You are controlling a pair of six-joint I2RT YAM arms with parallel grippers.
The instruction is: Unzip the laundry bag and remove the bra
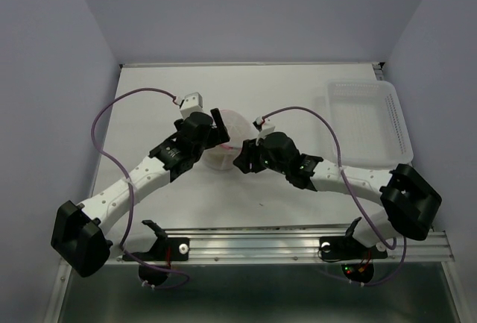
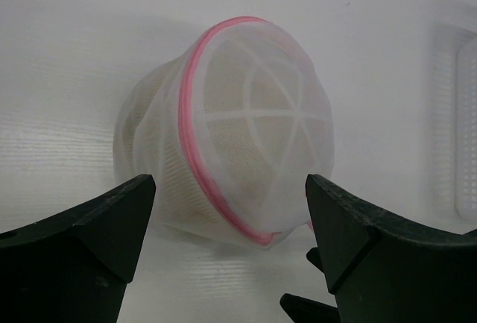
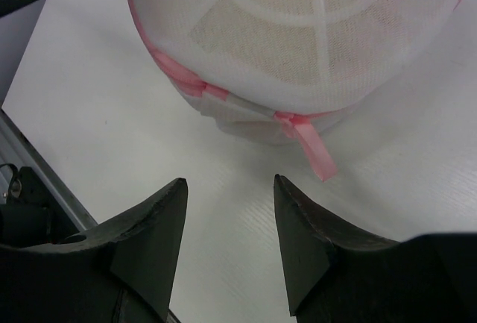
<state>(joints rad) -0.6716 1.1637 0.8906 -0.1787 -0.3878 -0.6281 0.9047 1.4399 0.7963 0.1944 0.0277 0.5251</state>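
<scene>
The laundry bag (image 1: 229, 138) is a rounded white mesh pouch with pink zipper trim, standing on the table between my two grippers. In the left wrist view the laundry bag (image 2: 231, 129) stands just beyond my open left gripper (image 2: 231, 189), with nothing between the fingers. In the right wrist view the laundry bag (image 3: 298, 39) fills the top, and a pink ribbon tab (image 3: 313, 148) hangs from its zipper. My right gripper (image 3: 229, 185) is open and empty just short of that tab. A beige fabric shows faintly through the mesh. The bra itself is hidden.
A clear plastic tray (image 1: 369, 120) lies at the back right of the white table (image 1: 149, 107). Grey walls close in the back and sides. A metal rail (image 1: 298, 242) runs along the near edge.
</scene>
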